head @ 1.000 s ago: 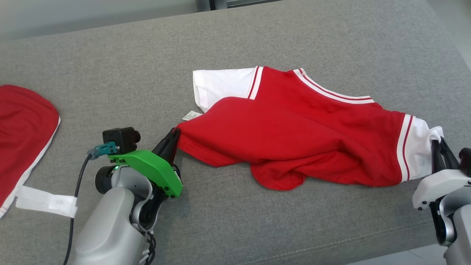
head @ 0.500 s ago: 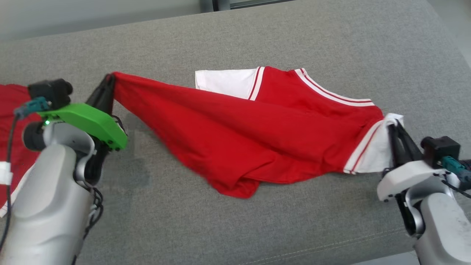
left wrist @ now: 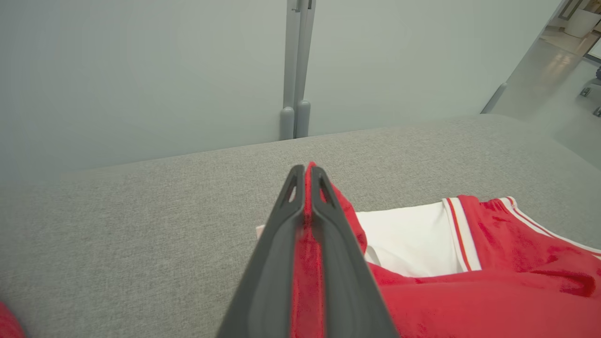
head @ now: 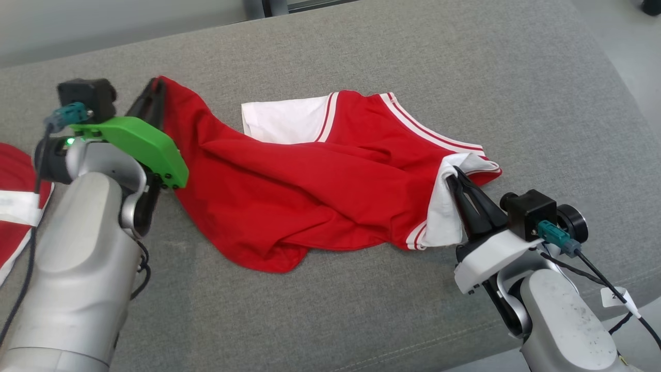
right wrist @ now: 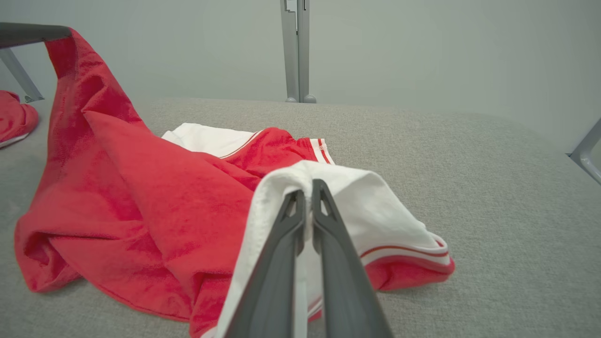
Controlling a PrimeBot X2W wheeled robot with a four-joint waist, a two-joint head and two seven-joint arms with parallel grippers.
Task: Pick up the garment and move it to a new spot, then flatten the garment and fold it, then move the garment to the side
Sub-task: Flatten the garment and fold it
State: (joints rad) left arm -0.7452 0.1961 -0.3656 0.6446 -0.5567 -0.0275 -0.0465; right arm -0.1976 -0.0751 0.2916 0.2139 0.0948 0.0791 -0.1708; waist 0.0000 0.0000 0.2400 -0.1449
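Note:
The garment [head: 310, 191] is a red shirt with white sleeves and red-and-white trim, spread loosely across the grey cushion [head: 361, 51]. My left gripper [head: 155, 85] is shut on its red hem corner at the upper left, lifting that corner; the left wrist view has red cloth [left wrist: 307, 263] pinched between the dark fingers [left wrist: 277, 244]. My right gripper [head: 454, 178] is shut on the white sleeve [head: 444, 217] at the right, and the right wrist view has white fabric [right wrist: 357, 211] draped over the fingertips [right wrist: 324, 220]. The garment's middle sags onto the cushion.
Another red cloth with white edging [head: 15, 206] lies at the far left edge, partly behind my left arm. The cushion's front edge [head: 413, 351] runs close along the bottom. A pale wall with a grey post [left wrist: 296, 70] stands behind the cushion.
Both grippers carried the garment: the left one swung up and to the left with the hem, the right one moved inward and up with the sleeve. The camera also shifted.

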